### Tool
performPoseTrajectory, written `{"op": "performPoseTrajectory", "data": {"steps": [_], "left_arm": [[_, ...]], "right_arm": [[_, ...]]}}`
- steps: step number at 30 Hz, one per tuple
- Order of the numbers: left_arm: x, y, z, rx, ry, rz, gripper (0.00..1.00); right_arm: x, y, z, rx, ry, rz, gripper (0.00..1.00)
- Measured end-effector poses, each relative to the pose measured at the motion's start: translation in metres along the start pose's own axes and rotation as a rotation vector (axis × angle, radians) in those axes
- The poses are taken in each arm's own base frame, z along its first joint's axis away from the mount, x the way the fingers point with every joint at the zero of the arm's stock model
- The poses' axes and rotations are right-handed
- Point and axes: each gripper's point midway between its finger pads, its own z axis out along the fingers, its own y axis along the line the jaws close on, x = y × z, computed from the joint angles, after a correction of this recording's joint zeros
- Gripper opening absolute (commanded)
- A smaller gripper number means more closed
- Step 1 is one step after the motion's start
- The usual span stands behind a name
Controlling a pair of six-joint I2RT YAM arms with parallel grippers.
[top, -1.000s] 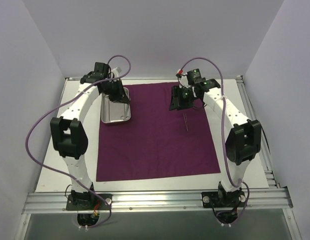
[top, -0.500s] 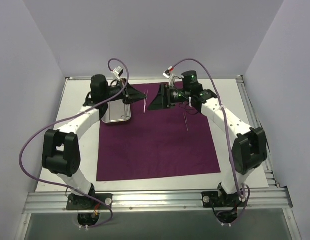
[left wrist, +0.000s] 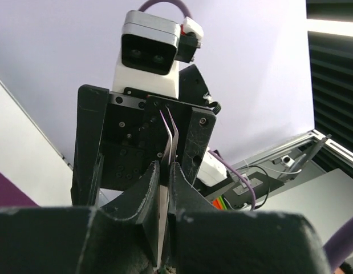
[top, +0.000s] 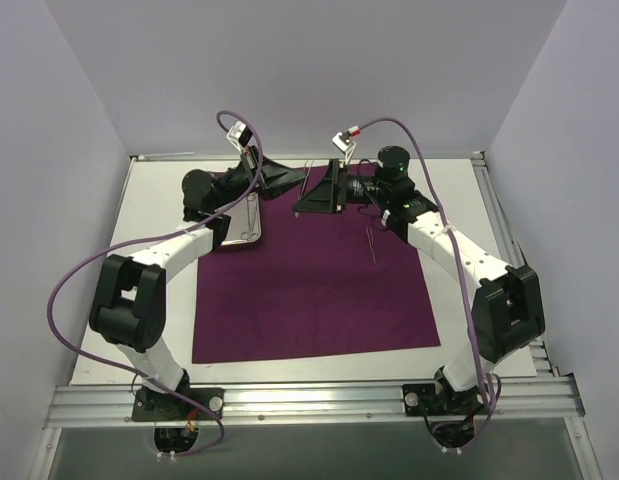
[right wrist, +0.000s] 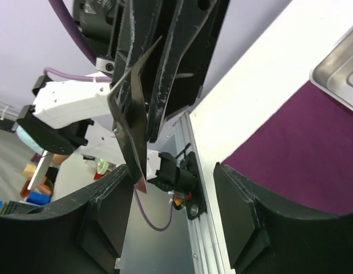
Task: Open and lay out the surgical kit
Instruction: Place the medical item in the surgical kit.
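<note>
The dark purple cloth [top: 309,290] lies spread flat on the table. The steel tray [top: 245,228] stands at its back left corner, partly hidden by my left arm. My left gripper [top: 292,180] is raised above the cloth's back edge and is shut on slim silver tweezers [left wrist: 169,142]. The tweezers also show in the top view [top: 305,178]. My right gripper [top: 309,200] is open and faces the left one. In the right wrist view the tweezers [right wrist: 133,137] hang just in front of its left finger [right wrist: 105,217]. A thin silver instrument [top: 371,244] lies on the cloth.
White table top [top: 159,210] borders the cloth on the left, with a metal frame rail [top: 309,400] at the near edge. Purple cables [top: 79,270] loop from both arms. Grey walls close in the left, right and back.
My left gripper has left the tray, risen and swung right with the tweezers. My right gripper has lifted off the cloth and turned left to face it.
</note>
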Motion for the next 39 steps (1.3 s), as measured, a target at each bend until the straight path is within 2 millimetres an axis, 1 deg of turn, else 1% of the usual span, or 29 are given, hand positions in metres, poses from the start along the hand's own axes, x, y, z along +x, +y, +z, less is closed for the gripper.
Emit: {"op": "performPoseTrajectory", "data": {"steps": [5, 6, 10, 11, 12, 14, 15, 16, 18, 19, 20, 21, 23, 26, 27, 28, 30, 32, 35, 37, 39], "left_arm": [[0.004, -0.006, 0.004, 0.045, 0.003, -0.029, 0.02], [0.005, -0.007, 0.005, 0.051, 0.005, -0.032, 0.02], [0.007, -0.009, 0.006, 0.064, 0.01, -0.043, 0.02], [0.007, -0.009, 0.006, 0.068, 0.011, -0.042, 0.02], [0.008, -0.01, 0.007, 0.072, 0.012, -0.043, 0.02], [0.008, -0.01, 0.007, 0.076, 0.012, -0.046, 0.02], [0.009, -0.012, 0.008, 0.085, 0.011, -0.048, 0.02], [0.009, -0.013, 0.008, 0.09, 0.009, -0.044, 0.02], [0.009, -0.014, 0.008, 0.097, 0.007, -0.04, 0.02], [0.008, -0.014, 0.008, 0.1, 0.006, -0.041, 0.04], [0.009, -0.015, 0.008, 0.103, 0.006, -0.044, 0.22], [0.008, -0.015, 0.008, 0.105, 0.006, -0.043, 0.31], [0.008, -0.013, 0.008, 0.102, 0.006, -0.044, 0.43], [0.006, -0.007, 0.007, 0.081, -0.003, -0.042, 0.5], [0.004, -0.003, 0.005, 0.068, -0.007, -0.038, 0.55], [0.003, 0.003, 0.003, 0.046, -0.013, -0.038, 0.63], [-0.001, 0.019, -0.006, -0.013, -0.032, -0.047, 0.64], [-0.009, 0.035, -0.019, -0.08, -0.061, -0.051, 0.7], [-0.025, 0.056, -0.047, -0.198, -0.12, -0.044, 0.7], [-0.035, 0.065, -0.066, -0.278, -0.154, -0.015, 0.7], [-0.039, 0.076, -0.08, -0.372, -0.166, 0.011, 0.7]], "right_arm": [[-0.006, 0.014, -0.004, -0.087, -0.046, 0.052, 0.52], [-0.009, 0.018, -0.005, -0.102, -0.057, 0.057, 0.49], [-0.021, 0.031, -0.01, -0.147, -0.09, 0.049, 0.4], [-0.023, 0.033, -0.012, -0.156, -0.096, 0.047, 0.36], [-0.024, 0.035, -0.012, -0.164, -0.099, 0.047, 0.25], [-0.026, 0.04, -0.014, -0.178, -0.104, 0.044, 0.16], [-0.027, 0.041, -0.014, -0.182, -0.104, 0.052, 0.06], [-0.027, 0.041, -0.014, -0.183, -0.104, 0.06, 0.0], [-0.027, 0.042, -0.015, -0.189, -0.106, 0.075, 0.0], [-0.027, 0.042, -0.015, -0.19, -0.106, 0.08, 0.0], [-0.027, 0.042, -0.015, -0.191, -0.107, 0.084, 0.0], [-0.027, 0.042, -0.015, -0.192, -0.107, 0.086, 0.0], [-0.027, 0.042, -0.015, -0.191, -0.106, 0.086, 0.0], [-0.024, 0.032, -0.013, -0.156, -0.099, 0.074, 0.0], [-0.023, 0.025, -0.011, -0.128, -0.092, 0.082, 0.0], [-0.022, 0.018, -0.01, -0.091, -0.084, 0.091, 0.0], [-0.022, 0.005, -0.009, -0.017, -0.075, 0.086, 0.0], [-0.023, -0.006, -0.009, 0.06, -0.069, 0.075, 0.0], [-0.025, -0.025, -0.014, 0.205, -0.057, 0.061, 0.0], [-0.026, -0.04, -0.019, 0.314, -0.05, 0.055, 0.0], [-0.027, -0.062, -0.027, 0.452, -0.043, 0.058, 0.0]]}}
